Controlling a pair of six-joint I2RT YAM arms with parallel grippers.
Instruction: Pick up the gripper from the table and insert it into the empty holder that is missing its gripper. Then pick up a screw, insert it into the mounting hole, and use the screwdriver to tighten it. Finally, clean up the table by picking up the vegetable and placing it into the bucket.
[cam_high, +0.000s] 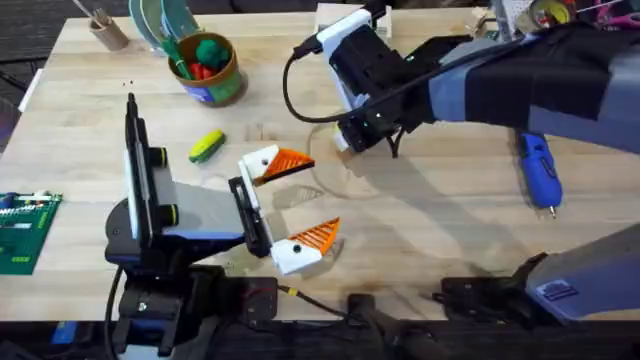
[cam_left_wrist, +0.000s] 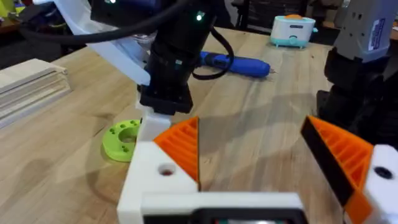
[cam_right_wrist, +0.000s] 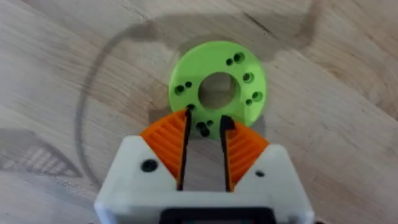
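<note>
**A:** Pale wooden tabletop (cam_high: 430, 230), two arms over it. Right gripper (cam_right_wrist: 205, 134) first: how far open?

**B:** Barely. Orange pads (cam_right_wrist: 165, 140) a narrow slot apart, nothing between them, tips at the near rim of the green disc (cam_right_wrist: 214, 56). Touching it or hovering over it: cannot tell.

**A:** And from overhead?

**B:** Right arm stretched across to mid-table, covering that disc. Shows instead the left gripper (cam_high: 290, 205), spread wide and empty.

**A:** Anything more from the left wrist?

**B:** Disc lying flat on the wood, just beside the right gripper's white mount, and the screwdriver (cam_left_wrist: 239, 63) lying beyond.

**A:** Task things?

**B:** Vegetable (cam_high: 207, 146) loose on the table, just left of the left gripper, apart from the bucket (cam_high: 215, 90). Bucket farther back, with green and red toys inside. Screwdriver at the far right, well apart from both grippers.
</note>
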